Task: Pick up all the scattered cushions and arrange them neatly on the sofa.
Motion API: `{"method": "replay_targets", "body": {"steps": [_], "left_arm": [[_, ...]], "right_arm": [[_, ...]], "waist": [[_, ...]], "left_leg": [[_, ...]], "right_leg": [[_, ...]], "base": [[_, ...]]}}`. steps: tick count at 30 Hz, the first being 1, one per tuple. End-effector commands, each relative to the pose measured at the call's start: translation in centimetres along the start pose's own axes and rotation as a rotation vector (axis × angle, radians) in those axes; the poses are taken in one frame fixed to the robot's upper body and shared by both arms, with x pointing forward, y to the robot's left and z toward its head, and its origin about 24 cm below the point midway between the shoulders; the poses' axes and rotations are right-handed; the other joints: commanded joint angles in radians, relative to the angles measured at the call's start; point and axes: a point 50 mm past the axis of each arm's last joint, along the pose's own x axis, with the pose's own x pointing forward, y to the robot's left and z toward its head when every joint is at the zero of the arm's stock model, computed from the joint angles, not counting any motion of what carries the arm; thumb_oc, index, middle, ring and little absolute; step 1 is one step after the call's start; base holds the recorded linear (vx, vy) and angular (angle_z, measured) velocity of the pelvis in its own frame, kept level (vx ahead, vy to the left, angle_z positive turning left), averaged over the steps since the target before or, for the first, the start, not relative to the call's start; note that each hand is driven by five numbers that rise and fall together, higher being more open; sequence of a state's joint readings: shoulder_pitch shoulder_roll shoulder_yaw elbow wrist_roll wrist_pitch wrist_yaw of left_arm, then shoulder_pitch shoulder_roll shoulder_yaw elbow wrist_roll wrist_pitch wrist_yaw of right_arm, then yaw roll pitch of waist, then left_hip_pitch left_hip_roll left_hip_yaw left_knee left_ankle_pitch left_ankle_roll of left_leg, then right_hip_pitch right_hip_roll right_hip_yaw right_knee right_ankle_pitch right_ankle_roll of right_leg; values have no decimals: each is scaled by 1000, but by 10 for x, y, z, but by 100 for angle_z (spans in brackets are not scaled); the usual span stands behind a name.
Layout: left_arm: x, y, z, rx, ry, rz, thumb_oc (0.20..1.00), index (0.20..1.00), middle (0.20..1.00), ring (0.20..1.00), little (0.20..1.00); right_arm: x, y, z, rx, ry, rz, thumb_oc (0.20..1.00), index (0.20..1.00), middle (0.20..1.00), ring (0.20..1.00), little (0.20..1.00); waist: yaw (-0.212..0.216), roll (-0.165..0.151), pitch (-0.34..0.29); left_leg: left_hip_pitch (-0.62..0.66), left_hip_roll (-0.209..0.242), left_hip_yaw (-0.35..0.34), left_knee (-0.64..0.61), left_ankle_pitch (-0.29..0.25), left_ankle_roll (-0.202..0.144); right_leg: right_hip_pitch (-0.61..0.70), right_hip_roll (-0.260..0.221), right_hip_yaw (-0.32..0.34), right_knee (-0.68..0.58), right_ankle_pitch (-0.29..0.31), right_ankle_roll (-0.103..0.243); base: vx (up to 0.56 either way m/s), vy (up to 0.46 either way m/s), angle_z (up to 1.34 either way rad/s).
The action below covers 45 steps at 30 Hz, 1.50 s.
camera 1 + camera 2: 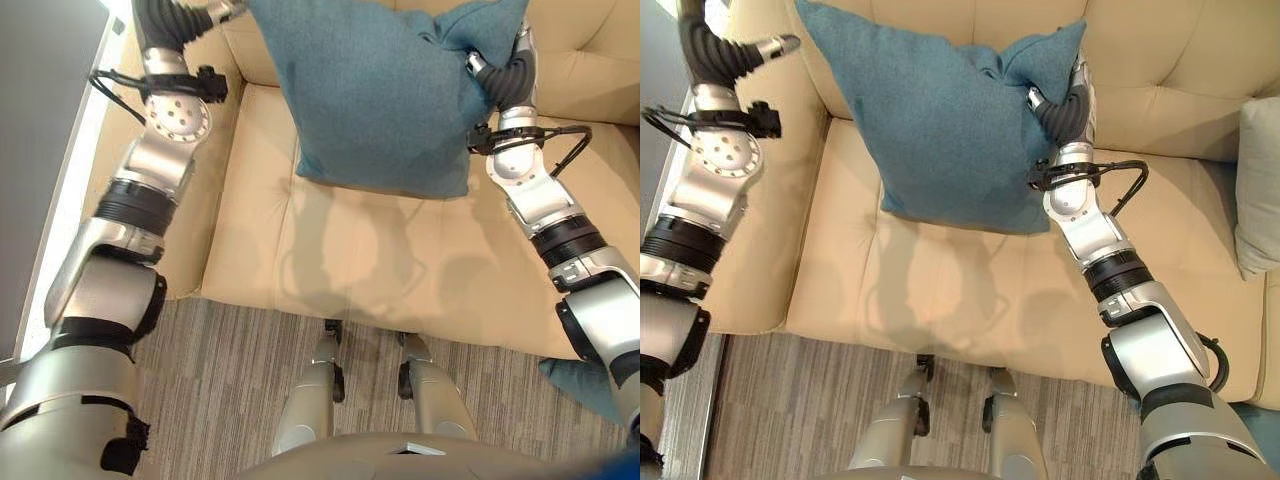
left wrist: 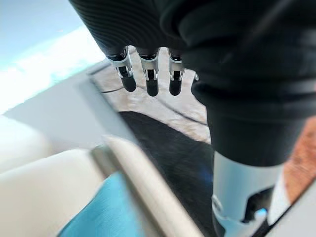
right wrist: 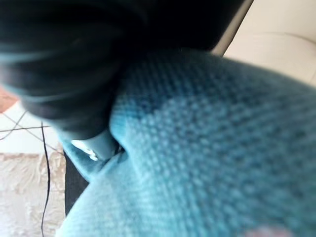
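A large blue cushion hangs upright over the seat of the beige sofa, its lower edge close to the seat. My right hand is at its upper right corner, and the right wrist view shows the blue fabric bunched tight against the hand. My left hand is raised by the cushion's upper left corner, above the sofa's arm. Its fingers are straight with nothing between them, and a corner of the blue cushion lies below them.
A pale grey cushion leans at the sofa's right end. Another blue cushion lies on the striped carpet by the sofa's front right. The sofa's left arm stands beside my left arm.
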State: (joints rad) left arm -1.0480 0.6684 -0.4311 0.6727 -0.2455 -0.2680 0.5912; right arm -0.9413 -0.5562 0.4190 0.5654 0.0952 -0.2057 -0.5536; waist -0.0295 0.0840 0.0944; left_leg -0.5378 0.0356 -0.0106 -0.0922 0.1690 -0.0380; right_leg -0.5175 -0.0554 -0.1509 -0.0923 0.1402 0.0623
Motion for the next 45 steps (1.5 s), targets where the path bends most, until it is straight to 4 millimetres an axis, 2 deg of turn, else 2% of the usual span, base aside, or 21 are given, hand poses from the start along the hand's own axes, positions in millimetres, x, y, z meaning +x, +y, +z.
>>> {"method": "replay_targets", "body": {"steps": [1, 7, 11, 16, 18, 19, 21, 22, 24, 25, 31, 34, 37, 39, 43, 44, 45], "left_arm": [[17, 2, 12, -1, -18, 20, 1000, 1000, 1000, 1000, 1000], [16, -11, -4, 75, 81, -22, 1000, 1000, 1000, 1000, 1000], [8, -29, -11, 43, 139, -72, 1000, 1000, 1000, 1000, 1000], [-6, -71, 13, -260, 126, -210, 1000, 1000, 1000, 1000, 1000], [-9, -80, 23, -326, 107, -249, 1000, 1000, 1000, 1000, 1000], [-18, -94, 34, -409, 82, -293, 200, 200, 200, 200, 200], [-24, -104, 53, -516, 37, -317, 200, 200, 200, 200, 200], [-22, -101, 64, -524, -19, -317, 200, 200, 200, 200, 200], [-22, -87, 95, -712, -134, -254, 200, 200, 200, 200, 200], [-22, -85, 104, -737, -170, -249, 200, 200, 200, 200, 200], [-14, -91, 127, -753, -220, -259, 200, 200, 200, 200, 200], [-9, -94, 126, -731, -199, -267, 200, 200, 200, 200, 200], [6, -95, 118, -654, -148, -264, 200, 200, 200, 200, 200], [12, -91, 110, -600, -119, -262, 200, 200, 200, 200, 200], [12, -91, 103, -565, -101, -264, 200, 200, 200, 200, 200], [13, -90, 95, -535, -77, -260, 200, 200, 200, 200, 200], [13, -89, 88, -511, -54, -254, 250, 250, 250, 250, 250]], "right_arm": [[16, 0, 41, 124, -153, -39, 200, 200, 200, 200, 200], [18, -2, 53, 134, -199, -47, 200, 200, 200, 200, 200], [19, -3, 64, 151, -241, -59, 200, 200, 200, 200, 200], [21, 6, 75, 158, -262, -42, 200, 200, 200, 200, 200], [22, 9, 76, 163, -259, -40, 200, 200, 200, 200, 200], [20, 15, 73, 166, -244, -30, 200, 200, 200, 200, 200], [18, 17, 72, 162, -245, -32, 200, 200, 200, 200, 200], [17, 14, 73, 163, -259, -47, 200, 200, 200, 200, 200], [18, 2, 84, 157, -325, -91, 200, 200, 200, 200, 200], [19, 0, 89, 157, -348, -99, 200, 200, 200, 200, 200], [38, -4, 122, 140, -444, -100, 200, 200, 200, 200, 200], [44, -2, 125, 129, -436, -86, 200, 200, 200, 200, 200], [55, 6, 125, 92, -396, -32, 200, 200, 200, 200, 200], [58, 9, 119, 77, -350, -2, 200, 200, 200, 200, 200], [58, 9, 111, 67, -319, -4, 200, 200, 200, 200, 200], [57, 11, 107, 69, -299, -1, 200, 200, 200, 200, 200], [56, 13, 102, 64, -280, 7, 200, 200, 200, 200, 200]], "waist": [[4, -53, 17], [-4, -62, 47], [-16, -65, 65], [-27, -66, 64], [-28, -65, 62], [-28, -66, 57], [-27, -70, 47], [-24, -68, 43], [-12, -66, 30], [-11, -67, 28], [-1, -76, 13], [1, -77, 13], [2, -81, 14], [4, -82, 23], [5, -82, 26], [3, -82, 27], [1, -81, 28]], "left_leg": [[15, -30, 7, 5, -45, -73], [-11, -26, 6, 5, -39, -74], [-34, -25, 6, 5, -36, -73], [-58, -29, 5, 5, -35, -71], [-61, -29, 5, 5, -35, -71], [-61, -30, 4, 5, -37, -71], [-62, -31, 2, 5, -38, -73], [-62, -32, 1, 5, -40, -74], [-59, -31, 2, 5, -44, -77], [-63, -32, 1, 5, -38, -76], [-66, -25, -4, 5, -39, -80], [-66, -24, -5, 5, -37, -81], [-78, -23, -5, 5, -28, -83], [-85, -18, -7, 5, -22, -84], [-86, -18, -5, 5, -20, -84], [-89, -19, -5, 5, -20, -84], [-92, -19, -3, 5, -21, -84]], "right_leg": [[-9, -34, 31, 5, -14, 106], [-38, -35, 34, 5, -8, 111], [-69, -35, 41, 5, -4, 111], [-99, -37, 46, 5, 3, 113], [-102, -37, 47, 5, 3, 113], [-103, -36, 45, 5, 2, 113], [-104, -35, 44, 5, 0, 113], [-104, -37, 41, 5, 0, 114], [-102, -39, 34, 5, -6, 114], [-105, -39, 33, 5, -2, 114], [-108, -37, 25, 5, -3, 113], [-109, -36, 21, 5, -1, 112], [-119, -35, 17, 5, 5, 113], [-125, -34, 14, 5, 8, 117], [-127, -35, 12, 5, 9, 117], [-131, -33, 13, 5, 9, 117], [-134, -34, 13, 5, 10, 117]], "base": [[0, 0, 0], [8, -1, -3], [0, 10, -2], [0, 0, 0], [0, 0, 0], [0, 0, 0], [-3, -37, 4], [-28, -46, -1], [-58, -56, -2], [-57, -54, 0], [-2, -12, 0], [1, -21, 4], [1, -7, 1], [5, -8, 2], [3, -2, 1], [0, 0, 0], [0, 0, 0]]}}
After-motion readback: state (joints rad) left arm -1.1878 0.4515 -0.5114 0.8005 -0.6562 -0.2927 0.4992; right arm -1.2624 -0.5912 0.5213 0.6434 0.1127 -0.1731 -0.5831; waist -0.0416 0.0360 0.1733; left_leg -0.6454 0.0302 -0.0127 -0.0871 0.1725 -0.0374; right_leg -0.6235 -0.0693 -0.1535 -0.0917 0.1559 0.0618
